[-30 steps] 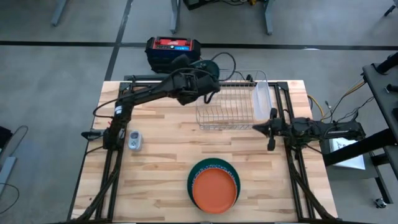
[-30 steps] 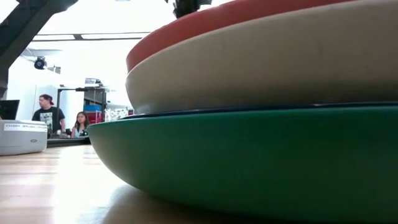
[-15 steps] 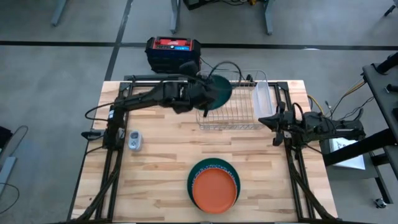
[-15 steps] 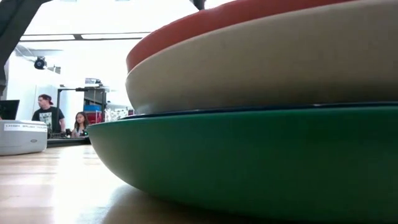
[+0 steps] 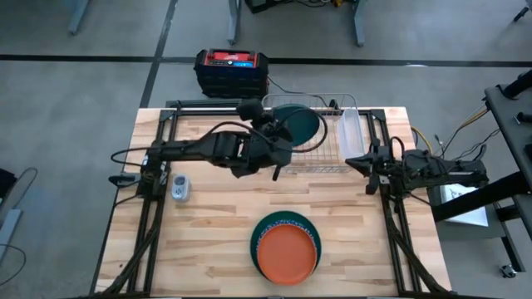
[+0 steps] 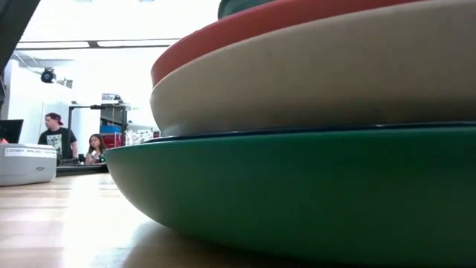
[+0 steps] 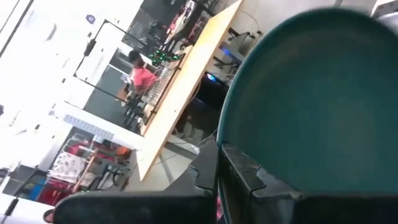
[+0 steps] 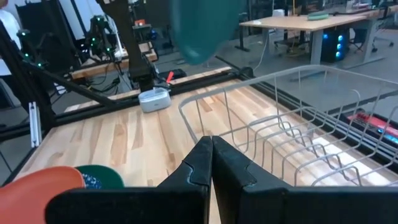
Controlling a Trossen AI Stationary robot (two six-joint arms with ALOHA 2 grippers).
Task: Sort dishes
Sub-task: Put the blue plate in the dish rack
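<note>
Since a second ago the left tool (image 5: 278, 139) has swung its clamped dark green plate (image 5: 298, 124) over the wire rack (image 5: 326, 148), so racking looks close. The stack (image 5: 285, 247) waits on the surface (image 5: 208, 216); right tool (image 5: 362, 159) sits shut, empty.

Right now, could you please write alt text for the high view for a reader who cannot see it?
The left gripper holds a dark green plate over the silver wire rack at the back of the wooden table. The right gripper waits, shut, beside the rack, and a stack of dishes topped in orange sits near the front.
</note>
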